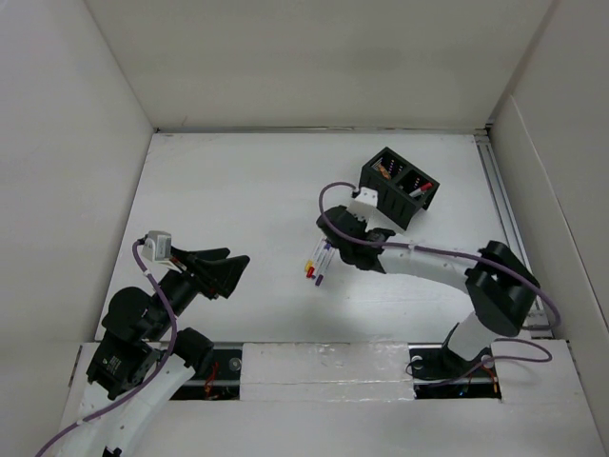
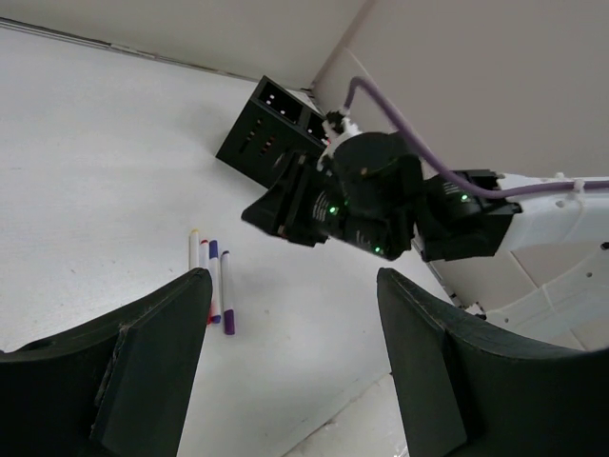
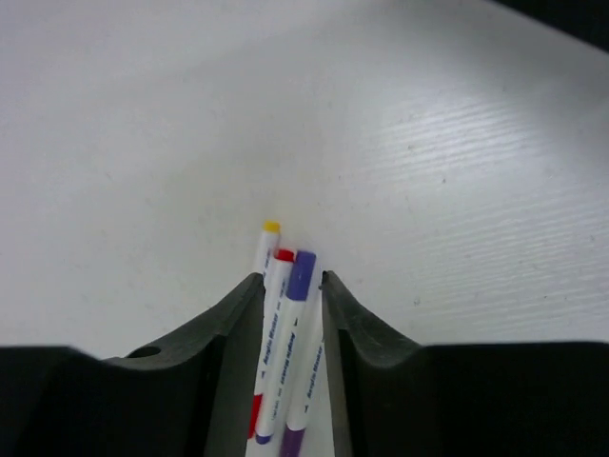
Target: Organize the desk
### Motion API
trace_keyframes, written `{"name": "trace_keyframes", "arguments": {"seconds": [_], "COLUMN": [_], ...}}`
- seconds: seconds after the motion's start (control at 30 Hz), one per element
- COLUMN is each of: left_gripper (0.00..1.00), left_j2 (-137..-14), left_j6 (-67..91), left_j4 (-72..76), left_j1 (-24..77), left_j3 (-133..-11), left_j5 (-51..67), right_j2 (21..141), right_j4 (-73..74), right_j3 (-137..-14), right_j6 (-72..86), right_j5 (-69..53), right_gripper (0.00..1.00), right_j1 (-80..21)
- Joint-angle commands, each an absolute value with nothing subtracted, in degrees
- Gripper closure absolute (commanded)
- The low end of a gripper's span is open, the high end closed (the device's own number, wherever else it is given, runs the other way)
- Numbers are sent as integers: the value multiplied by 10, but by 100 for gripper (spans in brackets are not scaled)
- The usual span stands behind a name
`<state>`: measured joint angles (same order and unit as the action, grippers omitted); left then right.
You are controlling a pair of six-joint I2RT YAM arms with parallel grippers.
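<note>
Right tool (image 3: 291, 286) close around markers (image 3: 284, 357) on walled white desk (image 1: 238, 190), grip unclear, left tool (image 2: 293, 281) spread wide

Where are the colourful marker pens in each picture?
Top external: the white marker pens with red, purple and yellow caps lie mid-picture, by the black right gripper.
Left wrist: the pens lie lower left, on the white desk.
Right wrist: the pens sit bottom centre, inside the gripper.
Shared landmark: the right gripper, nearest the pens throughout.
</note>
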<state>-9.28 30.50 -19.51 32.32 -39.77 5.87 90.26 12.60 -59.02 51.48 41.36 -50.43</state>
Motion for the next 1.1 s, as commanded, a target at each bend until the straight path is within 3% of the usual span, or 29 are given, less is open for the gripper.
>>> {"name": "trace_keyframes", "arguments": {"seconds": [0.0,0.07,0.13,0.57,1.07], "left_gripper": [33,34,34,34,33], "left_j2": [-101,-98,-101,-97,-88], "left_j6": [301,301,301,301,301], "left_j4": [-171,-168,-171,-172,-169], "left_j1": [326,326,326,326,326], "left_j3": [-395,-393,-395,-395,-393], "left_j5": [65,66,66,65,64], "right_j2": [930,959,976,1017,1034], "right_j4": [112,111,109,126,157], "right_j3": [-589,-587,-594,-591,-570], "right_j6": [562,570,570,619,630], "right_j5": [401,397,380,381,385], "right_gripper": [62,56,56,69,71], "right_j1": [-521,-521,-521,-528,-528]}}
